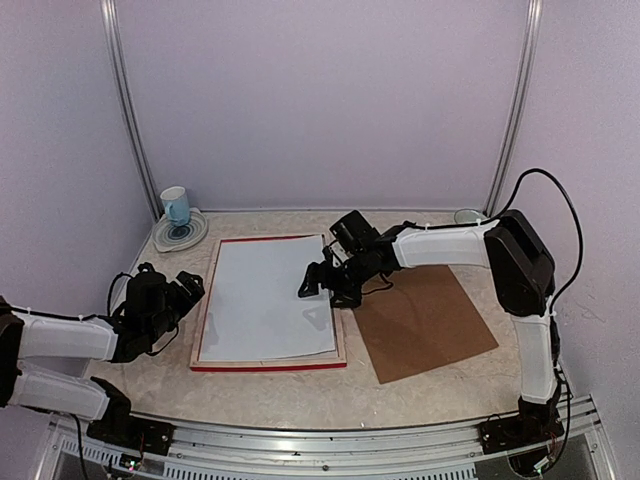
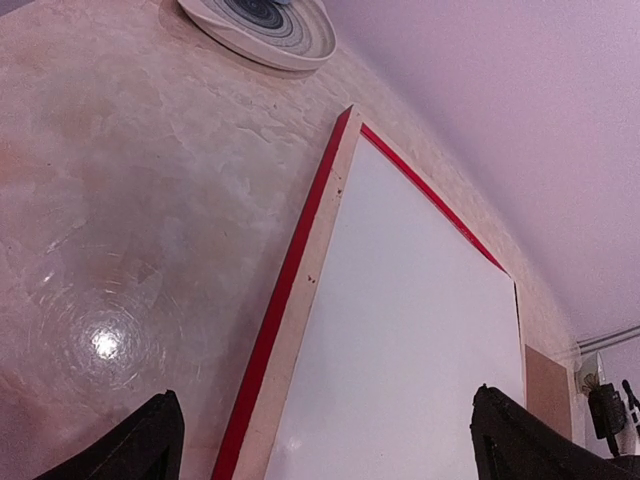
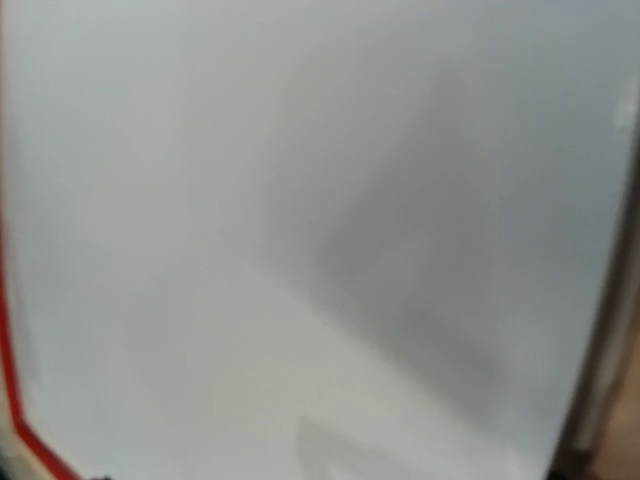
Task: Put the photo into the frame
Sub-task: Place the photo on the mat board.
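Observation:
The frame (image 1: 269, 366) lies flat on the table, its red edge and pale wood rim showing (image 2: 300, 280). A plain white sheet (image 1: 265, 300) fills its opening (image 2: 410, 330). No printed picture shows, so I cannot tell whether this sheet is the photo lying face down. My right gripper (image 1: 320, 288) hovers open, low over the sheet's right edge; its wrist view shows blurred white sheet (image 3: 250, 200) and a red frame strip (image 3: 10, 380). My left gripper (image 1: 186, 290) rests open at the frame's left side, holding nothing, with dark fingertips (image 2: 160, 440) low in its wrist view.
A brown backing board (image 1: 425, 320) lies right of the frame, under the right arm. A blue and white cup (image 1: 176, 206) stands on a round patterned plate (image 1: 180, 234) at the back left (image 2: 260, 25). A small glass dish (image 1: 467, 215) sits at the back right.

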### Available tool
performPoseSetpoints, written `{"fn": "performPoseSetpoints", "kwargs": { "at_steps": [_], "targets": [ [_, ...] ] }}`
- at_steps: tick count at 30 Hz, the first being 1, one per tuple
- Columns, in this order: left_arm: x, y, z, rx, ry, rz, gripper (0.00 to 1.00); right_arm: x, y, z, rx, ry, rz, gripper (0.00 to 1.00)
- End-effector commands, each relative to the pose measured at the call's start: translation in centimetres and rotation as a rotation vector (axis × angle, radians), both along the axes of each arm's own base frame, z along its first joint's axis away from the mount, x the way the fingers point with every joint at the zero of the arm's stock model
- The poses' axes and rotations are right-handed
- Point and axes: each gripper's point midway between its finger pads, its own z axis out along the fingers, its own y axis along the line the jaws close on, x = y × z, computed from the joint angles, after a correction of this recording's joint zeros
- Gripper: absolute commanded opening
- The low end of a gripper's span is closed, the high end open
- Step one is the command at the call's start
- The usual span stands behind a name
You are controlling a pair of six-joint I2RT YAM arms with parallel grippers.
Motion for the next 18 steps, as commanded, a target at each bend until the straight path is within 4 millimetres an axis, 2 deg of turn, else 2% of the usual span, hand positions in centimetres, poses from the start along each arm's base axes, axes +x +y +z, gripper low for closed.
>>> {"fn": "performPoseSetpoints", "kwargs": {
  "at_steps": [1,4,11,18],
  "targets": [
    [0.2,0.2,0.4,0.0,-0.013,0.008,0.99,0.6,-2.0,1.7,-0.052,-0.072,-0.014,0.93],
    [0.2,0.1,0.4,0.002,-0.012,0.004,0.99,1.1,-3.0,2.2,-0.082,-0.111,-0.027,0.99],
    [0.4,-0.2,0.4,0.006,-0.009,-0.006,0.99,2.4,-5.9,4.7,-0.088,-0.222,-0.083,0.99],
    [1.0,-1.0,0.9,0.014,-0.011,-0.044,0.99,3.9,-11.1,4.8,-0.106,-0.259,-0.174,0.99]
  ]
}}
